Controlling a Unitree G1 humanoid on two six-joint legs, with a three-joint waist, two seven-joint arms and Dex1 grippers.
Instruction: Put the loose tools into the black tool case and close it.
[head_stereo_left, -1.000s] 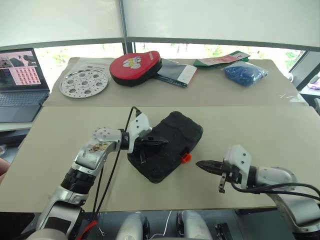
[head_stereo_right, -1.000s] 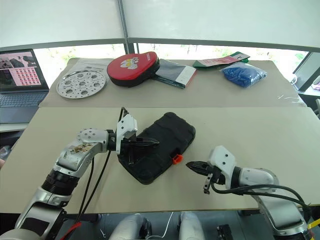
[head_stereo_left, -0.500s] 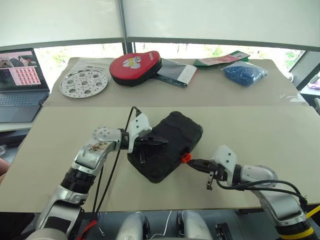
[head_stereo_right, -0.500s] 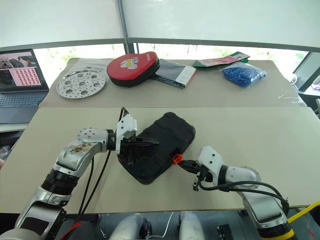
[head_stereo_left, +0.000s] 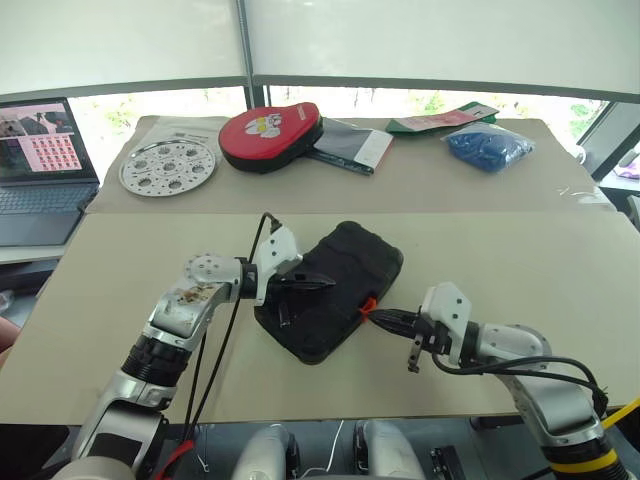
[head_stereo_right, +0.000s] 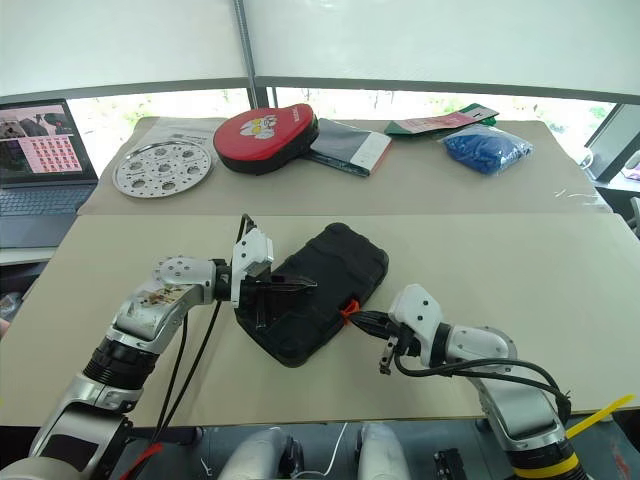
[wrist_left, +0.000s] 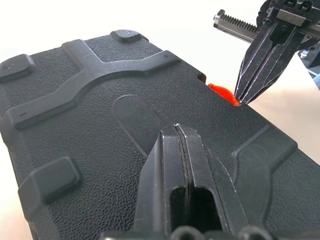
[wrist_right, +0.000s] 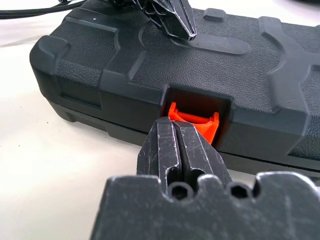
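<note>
The black tool case (head_stereo_left: 350, 265) lies with its two halves together on the near table, set at a slant. My left gripper (head_stereo_left: 322, 286) is shut, and its tips rest on the textured lid (wrist_left: 100, 100). My right gripper (head_stereo_left: 377, 317) is shut too, and its tips press against the small orange latch (wrist_right: 196, 120) on the case's front edge. The left wrist view shows the right gripper (wrist_left: 244, 99) pointing down at that latch (wrist_left: 222, 93). The loose tools are out of view.
On the far table lie a red oval padded case (head_stereo_left: 270, 133), a perforated metal disc (head_stereo_left: 167, 165), a booklet (head_stereo_left: 352, 145), a blue bag (head_stereo_left: 488, 145) and a green packet (head_stereo_left: 440, 120). A laptop (head_stereo_left: 40, 165) stands at the far left.
My right gripper has moved left across the table, from well clear of the case to the orange latch. The left gripper has stayed on the lid.
</note>
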